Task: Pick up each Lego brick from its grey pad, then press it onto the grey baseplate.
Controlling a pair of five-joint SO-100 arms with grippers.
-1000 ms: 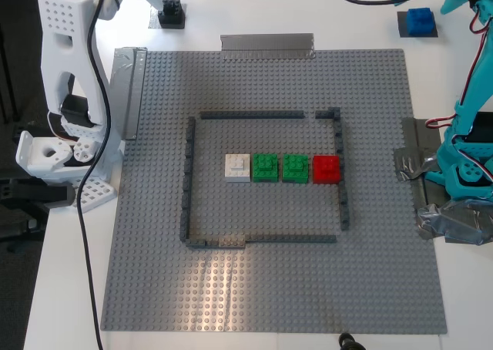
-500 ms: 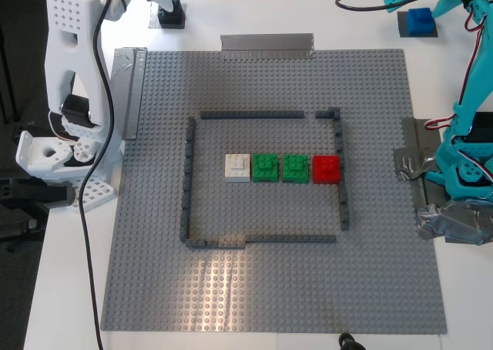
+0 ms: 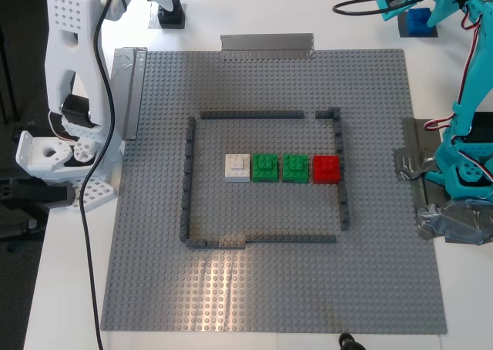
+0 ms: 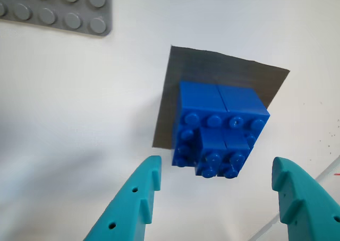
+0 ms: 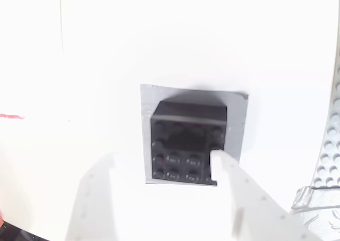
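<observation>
White table: two bricks, black brick and blue brick.

The blue brick is a small studded square block sitting flat on its dark grey pad, on the white table just off the plate's far corner at the exterior view's right. The black brick, alike in size, sits flat on the other grey pad, off the far corner at the exterior view's left. The grey baseplate is a large studded square bearing a thin dark rectangular outline.
</observation>
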